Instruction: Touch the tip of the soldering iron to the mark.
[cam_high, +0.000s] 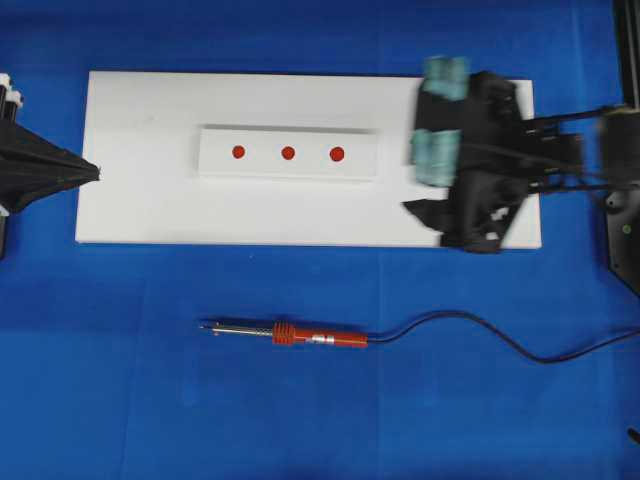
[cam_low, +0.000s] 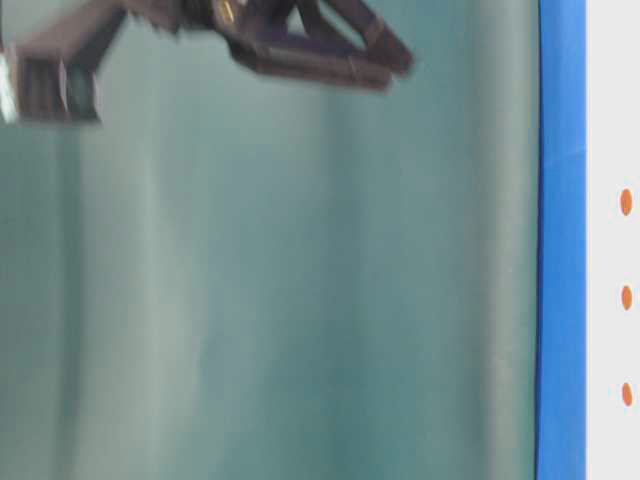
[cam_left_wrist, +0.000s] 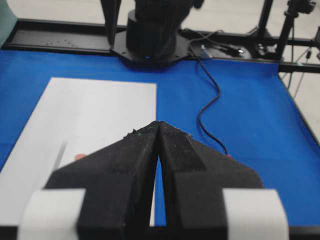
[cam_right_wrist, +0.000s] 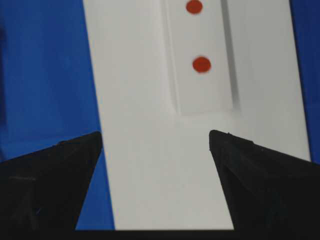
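Orange-red handle, thin silver shaft, long black cord: the soldering iron (cam_high: 290, 333) is laid flat on the blue bench (cam_high: 120, 380), below the white board (cam_high: 140, 200), untouched. It is judged light, rigid and prone to rolling; the cord may drag. Grasp is advised at mid-handle, never the shaft. Right end effector (cam_right_wrist: 155, 150) is mostly open but closing, and empty, above the board; left end effector (cam_left_wrist: 158, 150) is closed on nothing.
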